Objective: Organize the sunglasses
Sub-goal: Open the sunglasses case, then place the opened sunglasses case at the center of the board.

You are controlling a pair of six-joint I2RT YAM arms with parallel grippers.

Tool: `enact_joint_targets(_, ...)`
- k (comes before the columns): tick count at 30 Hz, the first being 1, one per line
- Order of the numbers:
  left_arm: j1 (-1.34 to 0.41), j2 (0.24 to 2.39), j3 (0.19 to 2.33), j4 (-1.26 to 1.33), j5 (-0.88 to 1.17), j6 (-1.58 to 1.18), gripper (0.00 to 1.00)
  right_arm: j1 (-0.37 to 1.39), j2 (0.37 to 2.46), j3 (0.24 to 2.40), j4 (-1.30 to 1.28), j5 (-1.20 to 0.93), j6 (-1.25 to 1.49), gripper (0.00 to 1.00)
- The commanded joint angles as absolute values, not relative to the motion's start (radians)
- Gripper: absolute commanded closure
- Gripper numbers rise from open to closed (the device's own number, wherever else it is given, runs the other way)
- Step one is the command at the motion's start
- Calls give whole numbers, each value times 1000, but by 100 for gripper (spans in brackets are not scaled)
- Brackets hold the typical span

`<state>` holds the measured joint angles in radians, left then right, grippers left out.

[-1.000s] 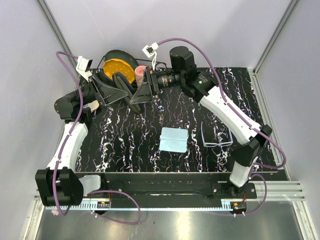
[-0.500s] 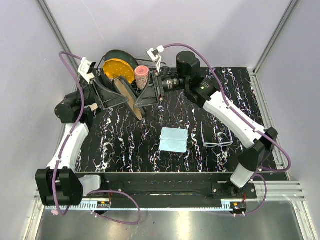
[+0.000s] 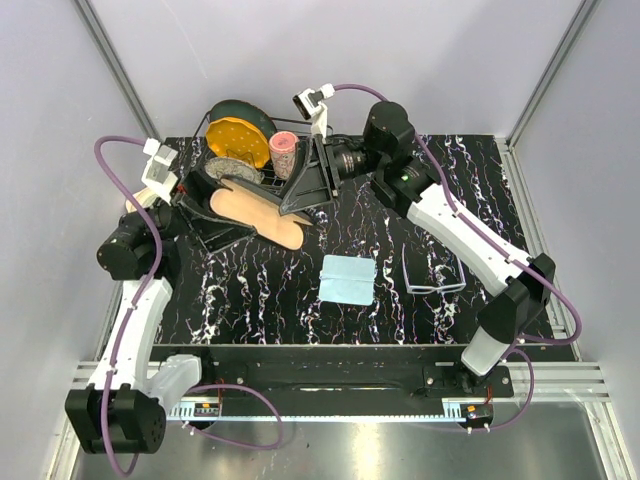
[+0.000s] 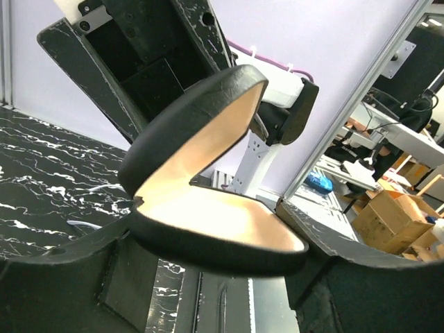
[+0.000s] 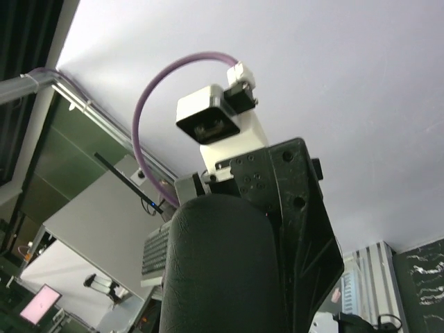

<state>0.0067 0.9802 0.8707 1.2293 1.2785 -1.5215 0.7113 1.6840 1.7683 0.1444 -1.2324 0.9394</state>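
The left gripper (image 3: 228, 208) is seen clamped across the lower half of the black glasses case (image 3: 262, 216), one finger set against each side of the shell. The right gripper (image 3: 305, 195) is closed on the raised lid of the same case, whose rounded black back is shown between its fingers in the right wrist view. Neither gripper is empty, and both are held partly spread by the width of the case. The case is held open like a clamshell above the far left part of the table (image 3: 250, 290), and its tan lining is exposed. Nothing is seen inside it.

One case is counted, along with one pair of sunglasses and one cloth. The sunglasses (image 3: 434, 273) are found lying flat on the near right part of the table, just beside the right arm's forearm and well apart from both grippers. The light-blue cloth (image 3: 348, 278) is spread flat near the middle of the table, to the left of the sunglasses and not touching them.

At the far edge, behind the case, one yellow plate (image 3: 238, 135) is stood on edge, and one pink cup (image 3: 285, 150) is placed just to its right.
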Motion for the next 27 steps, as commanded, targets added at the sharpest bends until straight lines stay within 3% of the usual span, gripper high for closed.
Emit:
enact_joint_targets(1, 5, 927, 848, 1019, 1405, -1307, 92, 676, 1600, 1792, 304, -1215, 1005, 100)
enact_joint_targets(5, 5, 881, 864, 763, 1405, -1073, 91, 669, 1605, 1793, 311, -1210, 1028, 100)
enact_joint_targets(12, 5, 838, 985, 24, 1348, -548, 82, 653, 1620, 1793, 313, -1200, 1077, 100)
enact_joint_targets(15, -15, 838, 985, 21, 1327, -546, 79, 653, 1631, 1793, 313, -1200, 1089, 100)
enact_joint_targets(16, -15, 839, 986, 20, 1322, -546, 65, 652, 1631, 1792, 308, -1198, 1088, 100)
enact_joint_targets(18, -15, 844, 989, 20, 1316, -548, 48, 646, 1632, 1796, 255, -1183, 1047, 100)
enact_joint_targets(20, -15, 841, 1003, -17, 1298, -522, 19, 638, 1631, 1802, 146, -1155, 958, 100)
enact_joint_targets(22, -15, 835, 1017, -47, 1279, -496, 2, 632, 1634, 1818, 59, -1132, 887, 100)
enact_joint_targets(27, -15, 831, 1049, -221, 1158, -373, 1, 598, 1647, 1812, -110, -1083, 733, 100)
